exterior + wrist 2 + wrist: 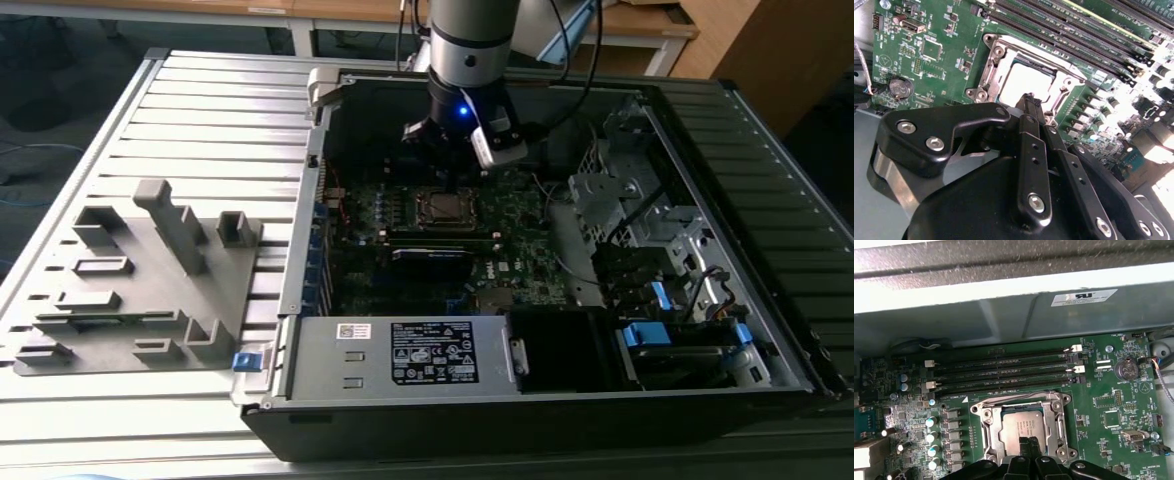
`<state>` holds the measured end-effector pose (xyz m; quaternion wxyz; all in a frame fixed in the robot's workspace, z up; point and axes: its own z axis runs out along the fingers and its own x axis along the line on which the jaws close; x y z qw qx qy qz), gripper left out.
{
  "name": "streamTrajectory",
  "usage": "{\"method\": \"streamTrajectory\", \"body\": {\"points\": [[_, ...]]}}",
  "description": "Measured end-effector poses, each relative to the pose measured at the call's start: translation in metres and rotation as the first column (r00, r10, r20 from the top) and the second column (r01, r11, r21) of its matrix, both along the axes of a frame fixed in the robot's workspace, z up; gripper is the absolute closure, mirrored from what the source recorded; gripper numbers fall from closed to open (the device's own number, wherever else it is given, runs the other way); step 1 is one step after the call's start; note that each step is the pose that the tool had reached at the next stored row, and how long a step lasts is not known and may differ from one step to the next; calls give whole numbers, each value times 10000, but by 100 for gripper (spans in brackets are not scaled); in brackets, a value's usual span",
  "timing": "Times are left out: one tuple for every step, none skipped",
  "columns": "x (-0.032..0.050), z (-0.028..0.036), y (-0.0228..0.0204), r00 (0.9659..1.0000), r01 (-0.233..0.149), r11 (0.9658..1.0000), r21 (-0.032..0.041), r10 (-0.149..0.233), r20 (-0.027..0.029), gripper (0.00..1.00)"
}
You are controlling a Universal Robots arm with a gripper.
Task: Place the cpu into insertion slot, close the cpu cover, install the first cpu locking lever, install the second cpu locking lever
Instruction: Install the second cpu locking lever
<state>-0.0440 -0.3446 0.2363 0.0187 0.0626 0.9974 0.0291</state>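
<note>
Cpu (1021, 432) — you can see it seated flat in its socket on the green motherboard (1114, 410), with the cpu cover (1024, 412) lying closed down around it as a silver frame. In the second wrist view the chip (1026, 82) shines bright inside that frame (999, 65). Your gripper (1030, 102) hangs right over the socket's edge, its black fingers (1026, 107) drawn together with nothing between them. In the exterior view the gripper (451, 170) hovers just above the socket inside the open computer case (534, 420), which rests on the slatted bench (200, 110) — a grey parts tray (134, 290) sits beside the case.
</note>
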Motion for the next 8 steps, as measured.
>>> {"method": "streamTrajectory", "body": {"points": [[0,1,0,10000,0,10000,1,0,1,89],[0,1,0,10000,0,10000,1,0,1,89],[0,2,0,10000,0,10000,1,0,0,89],[0,2,0,10000,0,10000,0,0,0,89],[0,3,0,10000,0,10000,-1,0,0,89],[0,3,0,10000,0,10000,-1,0,0,89],[0,5,0,10000,0,10000,-1,0,1,89],[0,7,0,10000,0,10000,-1,0,1,89]]}}
